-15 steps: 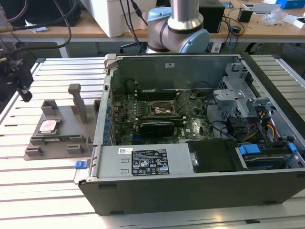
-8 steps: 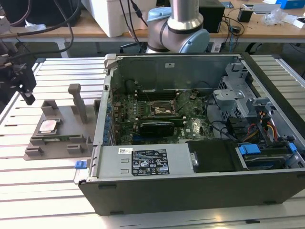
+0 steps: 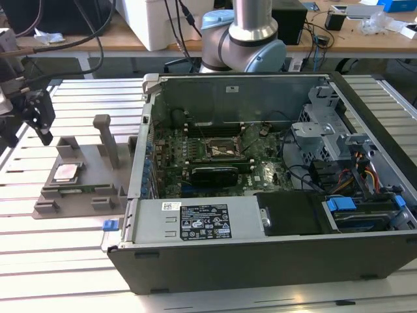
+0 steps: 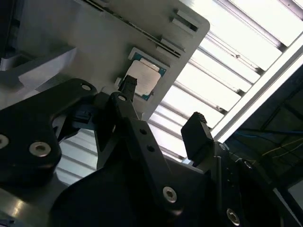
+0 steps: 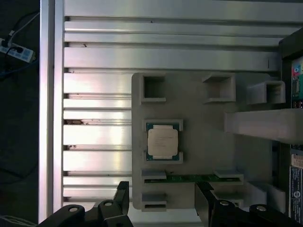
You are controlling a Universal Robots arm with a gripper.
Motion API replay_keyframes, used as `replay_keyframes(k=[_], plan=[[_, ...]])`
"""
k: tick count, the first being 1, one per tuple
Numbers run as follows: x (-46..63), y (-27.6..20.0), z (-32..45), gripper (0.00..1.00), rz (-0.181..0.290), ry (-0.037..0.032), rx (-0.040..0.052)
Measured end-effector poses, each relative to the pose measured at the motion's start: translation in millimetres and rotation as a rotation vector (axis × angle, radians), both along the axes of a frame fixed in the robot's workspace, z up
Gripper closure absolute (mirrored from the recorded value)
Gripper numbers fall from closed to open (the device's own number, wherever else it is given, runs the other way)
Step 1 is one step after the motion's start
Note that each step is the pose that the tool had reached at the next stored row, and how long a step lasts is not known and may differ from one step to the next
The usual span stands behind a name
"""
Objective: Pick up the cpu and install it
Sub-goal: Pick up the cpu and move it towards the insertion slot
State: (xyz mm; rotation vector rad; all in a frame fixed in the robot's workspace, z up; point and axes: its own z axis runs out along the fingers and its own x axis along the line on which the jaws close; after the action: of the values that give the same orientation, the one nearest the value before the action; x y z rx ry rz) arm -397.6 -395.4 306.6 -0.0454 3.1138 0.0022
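Although it looks thin and light, the cpu (image 5: pixel 162 142) is probably stiff and easy to harm. Its silvery lid seems smooth enough to slip, and its underside should not be rubbed or knocked. It lies flat, lid up, in a shallow pocket of the grey holder (image 5: pixel 203 137), with raised lips along two opposite sides of the pocket. The other two sides look free, so I judge those bare edges of the green rim are the place to take hold, with a gentle squeeze and a straight lift. A narrow green circuit strip (image 5: pixel 189 178) sits in a slot just beside the pocket. The pincer (image 5: pixel 162 196) hangs above the holder with its fingers spread wide and nothing between them, clear of the chip. The holder rests on the slatted metal table (image 3: pixel 65 261) near the edge at the exterior view's left. The open computer case (image 3: pixel 260 261) stands beside it, its socket (image 3: pixel 225 151) bare.
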Motion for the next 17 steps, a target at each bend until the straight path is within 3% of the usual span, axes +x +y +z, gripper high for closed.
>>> replay_keyframes(k=[2,8,12,17], plan=[[0.4,0.3,-1.9,0.34,0.017,0.0001,-0.0017],[3.5,4.4,-9.5,0.34,0.064,0.0003,-0.029],[7.7,8.1,-16.0,0.34,0.064,0.0003,-0.0325],[10.5,8.8,-24.0,0.34,0.064,0.0004,-0.0326]])
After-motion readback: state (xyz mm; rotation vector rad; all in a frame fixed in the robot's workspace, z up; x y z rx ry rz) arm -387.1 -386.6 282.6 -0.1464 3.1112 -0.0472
